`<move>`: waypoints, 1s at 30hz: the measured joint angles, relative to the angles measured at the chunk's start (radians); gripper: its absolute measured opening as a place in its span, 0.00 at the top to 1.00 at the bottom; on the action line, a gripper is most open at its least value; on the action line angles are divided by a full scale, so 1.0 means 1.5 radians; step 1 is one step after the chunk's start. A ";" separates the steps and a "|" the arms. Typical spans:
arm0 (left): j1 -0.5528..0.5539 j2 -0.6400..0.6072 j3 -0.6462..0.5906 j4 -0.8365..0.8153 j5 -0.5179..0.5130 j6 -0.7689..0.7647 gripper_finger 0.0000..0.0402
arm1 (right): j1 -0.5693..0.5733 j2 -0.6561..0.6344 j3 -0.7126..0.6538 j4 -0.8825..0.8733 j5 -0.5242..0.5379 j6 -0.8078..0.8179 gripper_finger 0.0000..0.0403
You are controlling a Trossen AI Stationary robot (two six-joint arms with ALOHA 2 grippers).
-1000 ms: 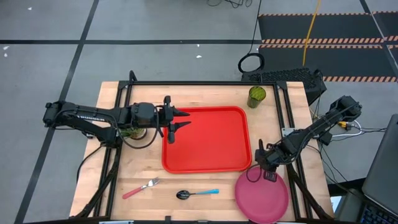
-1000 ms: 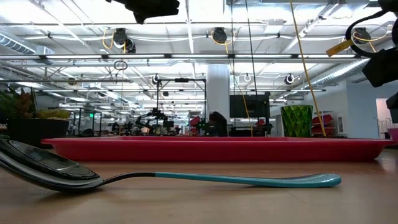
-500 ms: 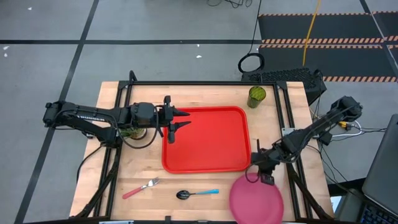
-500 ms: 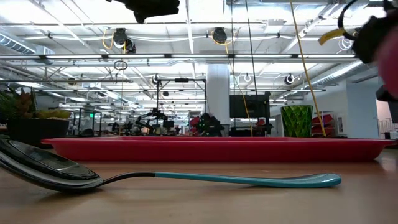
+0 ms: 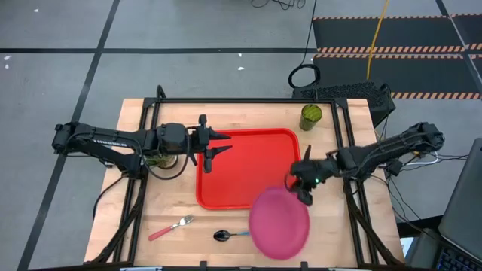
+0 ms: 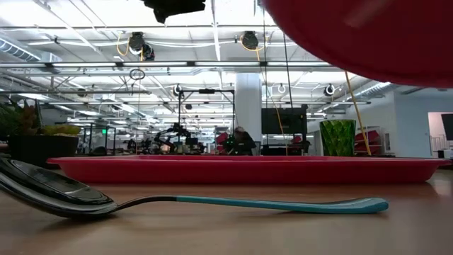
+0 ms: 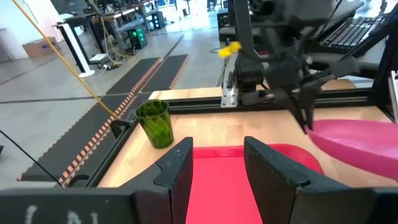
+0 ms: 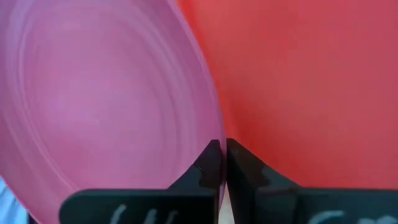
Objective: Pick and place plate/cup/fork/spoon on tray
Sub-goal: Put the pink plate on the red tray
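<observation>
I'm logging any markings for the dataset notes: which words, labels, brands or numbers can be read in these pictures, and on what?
Left arm: pale lettering along its link, too small to read.
Left gripper: whitish marks on its body, cut off, unreadable.
Right gripper: whitish marks on its body, cut off, unreadable.
Nothing else legible.

I see a pink plate [image 5: 279,223], red tray [image 5: 245,169], dark green see-through cup [image 5: 310,117], blue-handled spoon [image 5: 230,235], pink-handled fork [image 5: 170,226], pale wood desk [image 5: 172,203], black pincers on both arms

One round pink plastic plate [image 5: 279,223], one red rectangular plastic tray [image 5: 245,169] and one translucent green tumbler [image 5: 310,117] show. One pink-handled metal fork [image 5: 171,226], one blue-handled spoon [image 5: 230,235] and one small potted plant [image 5: 160,159] complete the count.
</observation>
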 joint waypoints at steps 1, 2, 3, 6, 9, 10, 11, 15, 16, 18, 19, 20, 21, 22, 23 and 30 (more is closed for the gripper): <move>0.000 0.000 0.000 0.004 0.000 0.001 0.64 | -0.021 0.001 0.010 0.000 0.000 -0.024 1.00; 0.000 0.000 0.000 0.007 0.000 0.001 0.64 | -0.042 0.003 0.019 -0.001 0.000 -0.047 1.00; 0.000 0.000 0.000 0.008 0.000 0.001 0.64 | -0.065 0.005 0.027 -0.002 -0.002 -0.069 1.00; 0.000 0.000 0.000 0.007 0.000 0.001 0.64 | -0.127 0.022 0.050 -0.010 -0.009 -0.126 1.00; 0.000 0.000 0.000 0.006 0.000 0.002 0.64 | -0.183 0.057 0.068 -0.008 -0.039 -0.172 1.00; 0.000 0.000 0.000 0.005 0.000 0.002 0.64 | -0.199 0.072 0.073 -0.011 -0.051 -0.186 1.00; 0.000 0.000 0.000 0.004 0.000 0.002 0.64 | -0.215 0.089 0.079 -0.013 -0.063 -0.199 1.00; 0.000 0.000 0.000 0.003 0.000 0.004 0.64 | -0.267 0.164 0.114 -0.031 -0.114 -0.243 1.00; 0.000 0.000 0.000 0.003 0.000 0.005 0.64 | -0.278 0.184 0.127 -0.040 -0.122 -0.254 1.00; 0.000 0.000 0.000 0.002 0.000 0.010 0.64 | -0.296 0.226 0.158 -0.060 -0.129 -0.280 1.00; 0.000 0.000 0.000 0.001 0.000 0.010 0.64 | -0.304 0.246 0.176 -0.071 -0.128 -0.294 1.00; 0.000 0.000 0.000 -0.003 0.000 0.010 0.64 | -0.312 0.266 0.196 -0.083 -0.128 -0.308 1.00; 0.000 0.000 0.000 -0.008 0.000 0.010 0.64 | -0.320 0.285 0.218 -0.094 -0.128 -0.321 1.00; 0.000 0.000 0.000 -0.013 0.000 0.008 0.64 | -0.327 0.303 0.238 -0.105 -0.127 -0.335 1.00; 0.000 0.000 0.000 -0.022 0.000 0.005 0.64 | -0.334 0.320 0.260 -0.113 -0.127 -0.348 1.00; 0.000 0.000 0.000 -0.083 0.000 -0.011 0.64 | -0.382 0.426 0.369 -0.163 -0.128 -0.409 1.00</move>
